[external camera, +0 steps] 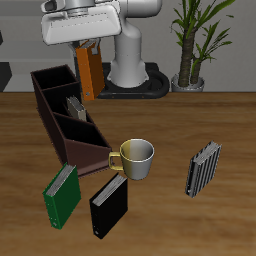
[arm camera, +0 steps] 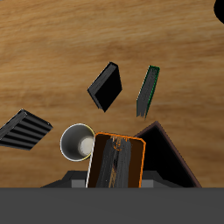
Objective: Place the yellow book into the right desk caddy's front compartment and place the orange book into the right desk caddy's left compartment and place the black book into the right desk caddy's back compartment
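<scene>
— So where's the orange book (external camera: 88, 72)?
— Clamped in the gripper (external camera: 87, 45), hanging upright, upper left of the exterior frame.
— And the right desk caddy (external camera: 45, 100)?
— Directly beneath, running toward frame centre.

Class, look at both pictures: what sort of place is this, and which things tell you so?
Probably a simulated desk or study: a wooden table carries a partitioned desk caddy, several books such as the black book, and a mug, with a potted plant behind.
</scene>
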